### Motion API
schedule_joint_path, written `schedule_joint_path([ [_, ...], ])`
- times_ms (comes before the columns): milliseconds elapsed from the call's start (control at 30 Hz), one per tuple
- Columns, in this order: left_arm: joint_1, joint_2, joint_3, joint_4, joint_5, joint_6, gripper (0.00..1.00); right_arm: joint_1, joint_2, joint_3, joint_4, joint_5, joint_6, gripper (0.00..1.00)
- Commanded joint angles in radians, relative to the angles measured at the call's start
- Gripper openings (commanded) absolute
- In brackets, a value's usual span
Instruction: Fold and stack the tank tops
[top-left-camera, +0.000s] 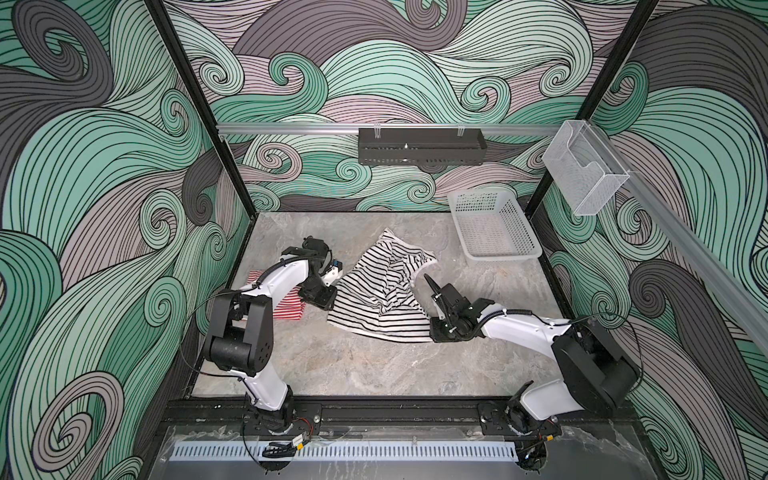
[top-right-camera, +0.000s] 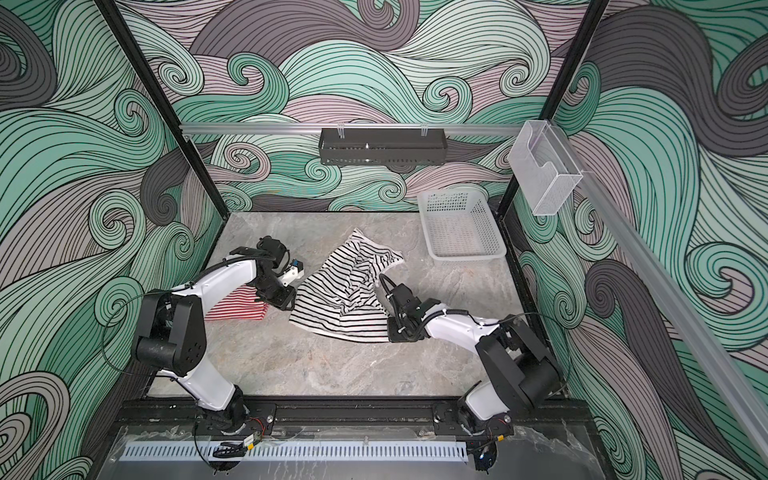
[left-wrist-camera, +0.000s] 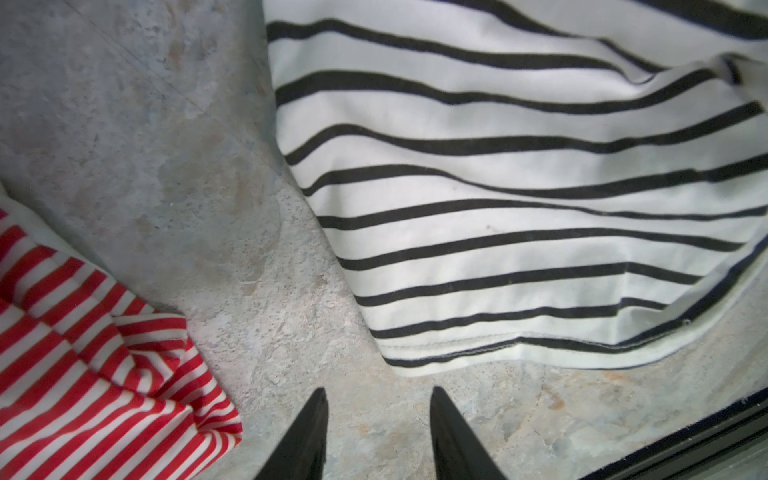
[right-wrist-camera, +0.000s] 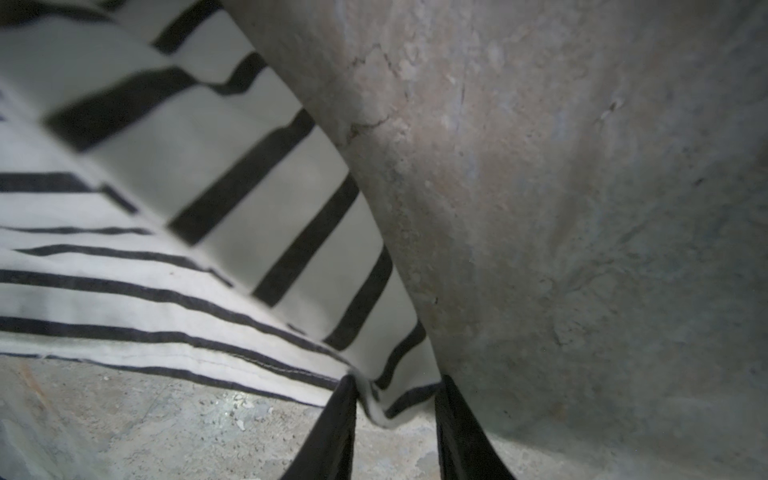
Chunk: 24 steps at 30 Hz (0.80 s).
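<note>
The red-striped tank top (top-left-camera: 289, 309) looks folded by my left arm. The black-striped tank top (top-left-camera: 386, 291) lies crumpled in the middle of the table (top-left-camera: 353, 365), so 1 of 2 is done. My left gripper (left-wrist-camera: 376, 392) hangs spread and empty; my right gripper (right-wrist-camera: 399, 382) straddles the crumpled one's hem, and I cannot tell if it pinches.

Red-striped tank top (top-left-camera: 287, 305) — half hidden beneath left arm (top-left-camera: 286, 274).

Grey marbled stone counter (top-left-camera: 374, 365) bearing a folded red-and-white striped tank top (top-left-camera: 287, 307), a crumpled white tank top with thin black stripes (top-left-camera: 374, 291) and a white perforated plastic basket (top-left-camera: 478, 203).
</note>
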<state>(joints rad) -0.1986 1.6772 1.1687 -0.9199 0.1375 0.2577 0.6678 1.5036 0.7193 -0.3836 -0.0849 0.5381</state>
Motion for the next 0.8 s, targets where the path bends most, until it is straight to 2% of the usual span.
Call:
schedule_joint_path([
  [0,0.01,-0.02,-0.004,-0.005,0.019,-0.009,0.44,0.004,0.046,0.005,0.019,-0.005,0.011,0.27],
  [67,0.011,-0.019,-0.004,-0.007,0.019,-0.009,0.43,0.005,0.057,0.012,0.016,-0.017,0.012,0.16],
  [133,0.011,-0.02,-0.004,-0.01,0.02,-0.007,0.44,0.007,0.049,0.02,-0.001,-0.026,0.014,0.11],
  [200,0.011,-0.019,-0.006,-0.013,0.022,-0.006,0.44,0.009,0.02,0.024,-0.019,-0.038,0.012,0.1],
  [400,0.011,0.04,-0.021,-0.045,0.131,0.035,0.45,0.009,-0.068,0.065,-0.044,-0.145,0.023,0.08],
  [567,0.012,0.091,-0.035,-0.043,0.153,0.063,0.44,0.007,-0.099,0.107,-0.076,-0.153,0.037,0.05],
  [767,0.013,0.156,-0.037,-0.013,0.087,0.047,0.41,0.006,-0.108,0.15,-0.1,-0.171,0.042,0.01],
])
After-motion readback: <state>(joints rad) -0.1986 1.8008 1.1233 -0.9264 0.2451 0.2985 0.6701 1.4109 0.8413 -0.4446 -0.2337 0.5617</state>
